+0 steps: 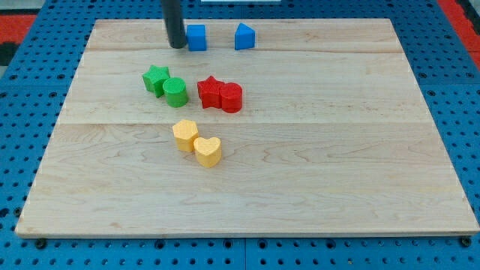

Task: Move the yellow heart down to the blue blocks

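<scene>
Camera view: pale yellow heart (208, 151), seemingly upright, touching yellow hexagon (184, 135).

Pale wooden board (337, 172) of joined planks, lying on a blue perforated pegboard surface (22, 112). Toward the view's upper left, green star-shaped block (155, 78) touching green cylinder block (175, 92). Just right of these, red star-shaped block (210, 91) pressed against red cylinder block (232, 97). Below, yellow hexagonal block (185, 135).

Pale smooth wooden board (315, 172), matt blocks
</scene>
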Robot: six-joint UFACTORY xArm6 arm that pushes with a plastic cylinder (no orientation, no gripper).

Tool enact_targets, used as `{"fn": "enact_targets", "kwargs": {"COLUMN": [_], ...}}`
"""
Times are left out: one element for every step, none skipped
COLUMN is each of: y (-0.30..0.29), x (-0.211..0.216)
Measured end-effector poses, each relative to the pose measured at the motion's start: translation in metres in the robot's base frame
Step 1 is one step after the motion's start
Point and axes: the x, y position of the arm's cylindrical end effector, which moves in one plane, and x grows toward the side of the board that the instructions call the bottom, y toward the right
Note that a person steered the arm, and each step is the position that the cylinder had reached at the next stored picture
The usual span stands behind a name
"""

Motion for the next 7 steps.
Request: {"fn": "enact_targets", "kwargs": {"y": [0.054,0.076,0.075,0.133,0.187,0.205,0.155], "x": [0.000,0.000,0.022,0.068,0.145,0.238,0.315]}}
